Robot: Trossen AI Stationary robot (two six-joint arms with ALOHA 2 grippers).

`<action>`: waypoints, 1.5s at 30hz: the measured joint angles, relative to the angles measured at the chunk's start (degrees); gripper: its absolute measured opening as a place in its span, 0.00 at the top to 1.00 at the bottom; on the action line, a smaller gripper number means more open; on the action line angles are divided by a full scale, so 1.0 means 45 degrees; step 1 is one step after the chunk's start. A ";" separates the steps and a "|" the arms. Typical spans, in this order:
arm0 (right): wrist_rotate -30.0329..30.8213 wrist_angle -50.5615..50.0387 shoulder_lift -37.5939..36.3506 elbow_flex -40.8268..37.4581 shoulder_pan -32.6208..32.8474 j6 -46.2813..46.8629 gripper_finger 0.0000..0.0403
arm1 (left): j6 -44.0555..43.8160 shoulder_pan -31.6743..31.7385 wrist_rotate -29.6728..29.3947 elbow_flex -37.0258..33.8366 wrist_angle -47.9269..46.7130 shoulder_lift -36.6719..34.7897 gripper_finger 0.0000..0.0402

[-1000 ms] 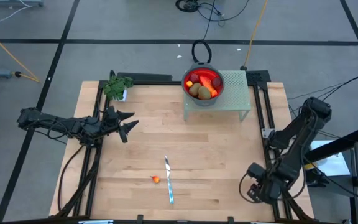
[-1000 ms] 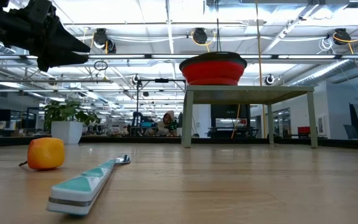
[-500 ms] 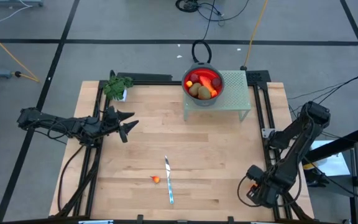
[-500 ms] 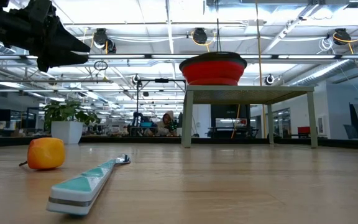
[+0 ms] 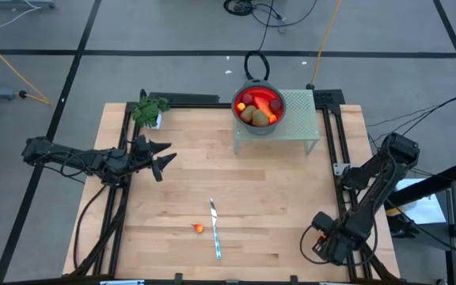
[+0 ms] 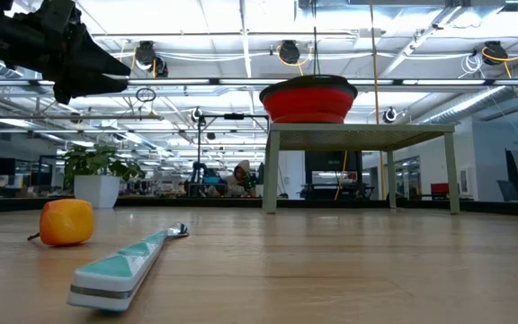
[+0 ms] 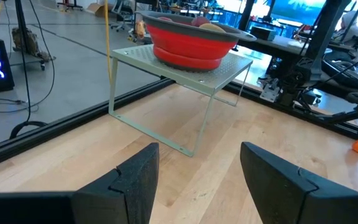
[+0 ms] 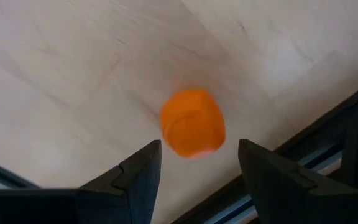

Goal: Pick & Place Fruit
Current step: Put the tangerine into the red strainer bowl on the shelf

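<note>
Red bowl [image 7: 191,43] on the stand already holds most of the fruit. Left gripper [image 5: 163,158] waits left of the bowl, fingers apart. Right gripper [image 8: 197,147], well in front and right of the bowl, is spread above an orange piece [image 8: 192,121]. The piece is probably centred between the fingers, blocky-round with no long axis. Second orange bit [image 5: 199,229] lies well in front of the bowl.

We see a pale matt wooden tabletop [image 5: 275,198], a perforated pale-green metal stand [image 7: 185,65], and a smooth red bowl [image 7: 191,43].
</note>
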 joint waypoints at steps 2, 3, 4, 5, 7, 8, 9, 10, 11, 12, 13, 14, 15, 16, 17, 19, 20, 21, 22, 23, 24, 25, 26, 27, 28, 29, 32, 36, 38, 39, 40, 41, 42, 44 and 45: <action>0.0039 0.0460 -0.0005 -0.0316 -0.0015 0.0015 0.49 | 0.0000 0.0003 0.0000 -0.0001 -0.0001 0.0002 0.44; 0.0039 0.0646 -0.0005 -0.0479 -0.0034 0.0024 0.49 | 0.0000 0.0003 0.0000 -0.0001 0.0000 0.0001 0.44; 0.0038 0.0856 -0.0005 -0.0648 -0.0034 0.0034 0.49 | 0.0000 -0.0002 0.0000 -0.0001 0.0000 -0.0003 0.44; 0.0039 0.1050 -0.0005 -0.0809 -0.0037 0.0039 0.49 | 0.0000 0.0003 0.0000 -0.0001 -0.0005 -0.0003 0.44; 0.0055 0.1556 -0.0005 -0.1150 -0.0081 0.0044 0.49 | 0.0000 0.0003 0.0000 -0.0001 0.0000 0.0001 0.44; 0.0047 0.1809 -0.0005 -0.1313 -0.0102 0.0044 0.49 | 0.0000 0.0003 0.0000 -0.0001 -0.0002 0.0002 0.44; 0.0033 0.2040 -0.0005 -0.1484 -0.0119 0.0044 0.49 | 0.0000 0.0003 0.0000 -0.0001 0.0000 -0.0003 0.44; 0.0029 0.2241 -0.0005 -0.1626 -0.0146 0.0044 0.48 | 0.0000 0.0003 0.0000 0.0001 0.0000 -0.0003 0.44; 0.0020 0.2403 -0.0005 -0.1760 -0.0183 0.0044 0.48 | 0.0000 0.0003 0.0000 0.0002 -0.0002 -0.0001 0.44; 0.0019 0.2508 -0.0005 -0.1869 -0.0215 0.0049 0.48 | 0.0000 0.0001 0.0000 0.0002 -0.0003 -0.0003 0.44; 0.0015 0.2579 -0.0005 -0.1936 -0.0256 0.0045 0.48 | 0.0001 0.0003 0.0000 0.0003 0.0000 0.0002 0.44; 0.0019 0.2649 -0.0005 -0.1979 -0.0285 0.0036 0.48 | 0.0001 0.0003 0.0000 -0.0001 -0.0001 0.0001 0.44; 0.0027 0.2701 -0.0005 -0.2009 -0.0295 0.0034 0.48 | 0.0005 0.0003 0.0000 -0.0001 0.0000 -0.0003 0.44; 0.0029 0.2743 -0.0008 -0.2043 -0.0296 0.0041 0.48 | 0.0013 -0.0001 0.0000 -0.0001 0.0000 -0.0003 0.44; 0.0029 0.2778 -0.0017 -0.2075 -0.0296 0.0044 0.48 | 0.0015 0.0003 0.0000 0.0002 -0.0005 0.0002 0.44; 0.0020 0.2873 -0.0029 -0.2137 -0.0291 0.0044 0.49 | 0.0026 0.0003 0.0000 -0.0001 0.0000 -0.0001 0.44; 0.0019 0.2943 -0.0029 -0.2156 -0.0291 0.0044 0.49 | 0.0052 0.0003 0.0000 0.0002 -0.0002 0.0002 0.44; 0.0019 0.3013 -0.0032 -0.2182 -0.0291 0.0036 0.49 | 0.0064 0.0003 0.0000 0.0001 0.0000 -0.0003 0.44; 0.0019 0.3090 -0.0034 -0.2202 -0.0291 0.0034 0.49 | 0.0068 0.0003 0.0000 0.0003 0.0000 -0.0003 0.44; 0.0017 0.3115 -0.0034 -0.2213 -0.0291 0.0034 0.49 | 0.0068 0.0003 0.0000 -0.0001 -0.0003 0.0000 0.44; 0.0015 0.3117 -0.0034 -0.2216 -0.0291 0.0032 0.49 | 0.0063 0.0003 0.0000 0.0004 -0.0005 0.0002 0.44; 0.0015 0.3118 -0.0034 -0.2216 -0.0291 0.0028 0.49 | 0.0063 0.0003 0.0000 -0.0001 -0.0005 0.0002 0.44; 0.0015 0.3123 -0.0034 -0.2216 -0.0291 0.0024 0.49 | 0.0063 0.0003 0.0000 -0.0001 0.0000 -0.0003 0.44; 0.0015 0.3127 -0.0034 -0.2216 -0.0291 0.0024 0.49 | 0.0063 0.0003 0.0000 -0.0001 -0.0005 0.0000 0.44; 0.0015 0.3136 -0.0034 -0.2220 -0.0291 0.0011 0.49 | 0.0063 0.0003 0.0000 -0.0001 -0.0005 0.0000 0.44; 0.0015 0.3137 -0.0034 -0.2221 -0.0291 -0.0017 0.49 | 0.0063 0.0003 0.0000 -0.0001 -0.0005 -0.0002 0.44; 0.0005 0.3169 -0.0034 -0.2226 -0.0287 -0.0347 0.49 | 0.0063 0.0003 0.0000 -0.0001 -0.0005 -0.0003 0.44; 0.0005 0.3190 -0.0029 -0.2226 -0.0287 -0.0418 0.49 | 0.0058 0.0003 0.0000 -0.0001 -0.0005 -0.0001 0.44; 0.0005 0.3190 -0.0029 -0.2226 -0.0287 -0.0406 0.50 | 0.0058 0.0003 0.0000 0.0002 -0.0005 -0.0001 0.44; 0.0003 0.3192 -0.0028 -0.2230 -0.0287 -0.0402 0.50 | 0.0058 0.0003 0.0000 0.0000 -0.0005 -0.0002 0.44; 0.0004 0.3195 -0.0024 -0.2230 -0.0287 -0.0398 0.50 | 0.0058 0.0003 0.0000 0.0002 -0.0005 0.0000 0.44; 0.0005 0.3200 -0.0024 -0.2230 -0.0291 -0.0398 0.50 | 0.0058 0.0003 0.0000 -0.0001 -0.0005 0.0002 0.44; 0.0002 0.3200 -0.0024 -0.2230 -0.0337 -0.0398 0.50 | 0.0053 0.0003 0.0000 -0.0001 -0.0005 -0.0003 0.44; -0.0024 0.3195 -0.0024 -0.2231 -0.0442 -0.0393 0.52 | 0.0053 0.0003 0.0000 -0.0001 -0.0005 -0.0001 0.44; -0.0029 0.3191 -0.0024 -0.2239 -0.0516 -0.0415 0.53 | 0.0053 0.0003 0.0000 -0.0001 -0.0005 -0.0001 0.44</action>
